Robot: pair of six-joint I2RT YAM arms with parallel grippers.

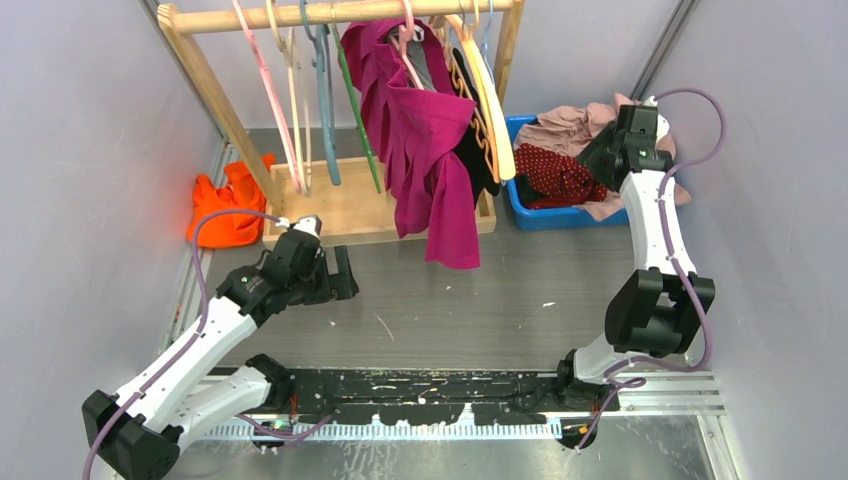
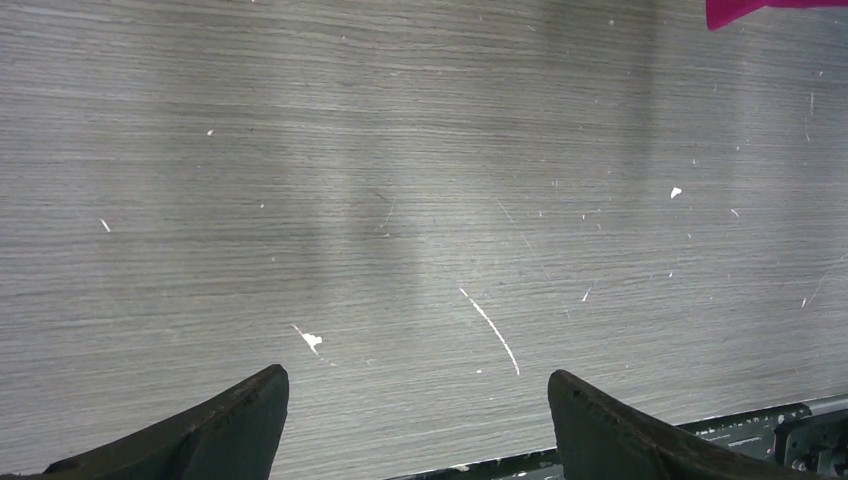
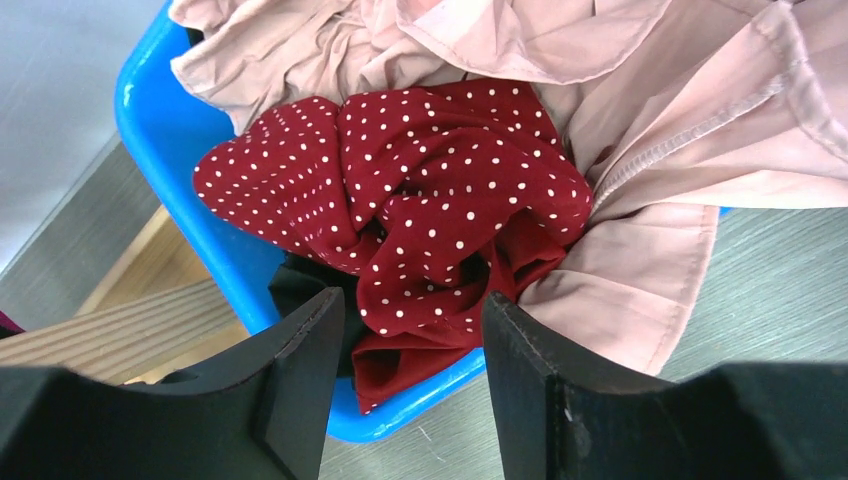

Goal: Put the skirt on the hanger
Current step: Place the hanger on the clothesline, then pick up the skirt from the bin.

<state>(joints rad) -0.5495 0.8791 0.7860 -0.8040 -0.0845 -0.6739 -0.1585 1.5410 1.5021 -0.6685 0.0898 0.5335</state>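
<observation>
Crumpled dark red, white-dotted skirt (image 3: 440, 190) lies in the blue bin (image 3: 150, 110); right gripper (image 3: 412, 300) hovers spread above it, left gripper (image 2: 415, 375) spread wide.

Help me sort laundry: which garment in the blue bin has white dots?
The dark red skirt, crumpled in the bin; the pale pink garment beside it is plain.

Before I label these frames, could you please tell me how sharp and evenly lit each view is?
Top external: sharp and evenly lit. Left wrist: the grey wood-grain tabletop is crisp, crossed by soft shadow bands with a pale sheen mid-frame. Right wrist: the dark red, white-dotted fabric skirt is in focus, evenly lit.
</observation>
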